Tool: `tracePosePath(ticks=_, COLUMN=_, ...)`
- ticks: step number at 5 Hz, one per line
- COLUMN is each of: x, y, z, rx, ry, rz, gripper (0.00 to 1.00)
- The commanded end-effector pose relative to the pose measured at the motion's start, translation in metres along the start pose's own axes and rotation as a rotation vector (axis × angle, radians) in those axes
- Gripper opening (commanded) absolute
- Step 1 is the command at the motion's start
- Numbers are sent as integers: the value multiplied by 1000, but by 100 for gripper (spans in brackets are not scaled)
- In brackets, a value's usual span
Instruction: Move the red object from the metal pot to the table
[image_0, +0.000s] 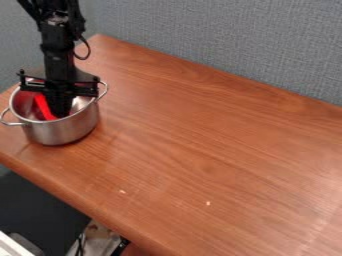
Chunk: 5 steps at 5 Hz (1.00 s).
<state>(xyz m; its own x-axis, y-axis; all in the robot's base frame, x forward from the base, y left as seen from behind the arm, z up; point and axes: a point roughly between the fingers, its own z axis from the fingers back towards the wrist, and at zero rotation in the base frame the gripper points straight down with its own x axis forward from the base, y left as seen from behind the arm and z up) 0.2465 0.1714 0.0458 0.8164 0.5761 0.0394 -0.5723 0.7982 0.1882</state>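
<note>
- Looking at the far-left corner of my table (221, 140), I see the metal pot (56, 120) near the left edge, one loop handle toward that edge.
- To the pot's right, bare reddish-brown wood runs wide, marked only by small pale specks near the front.
- A grey wall (241, 45) bounds the far side.
- My gripper (59, 108) reaches down inside the pot, its jaws narrow; I can't tell whether they grip anything.
- The red object (42, 104) is in the pot, tilted, right beside the fingers and partly hidden.

pot (60, 130) on table (201, 150) at left, object (42, 103) inside
</note>
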Motion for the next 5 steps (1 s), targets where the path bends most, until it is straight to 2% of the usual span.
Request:
tracePosePath(ticks=1, x=2, y=6, z=16, rx=-14, ry=-27, rz=16, gripper=0)
tracePosePath(ticks=2, x=1, y=5, z=27, rx=-35, ry=-36, rz=20, gripper=0)
tracePosePath(ticks=5, x=0, y=1, z=93, rx=-133, ry=-108, rz=13, gripper=0)
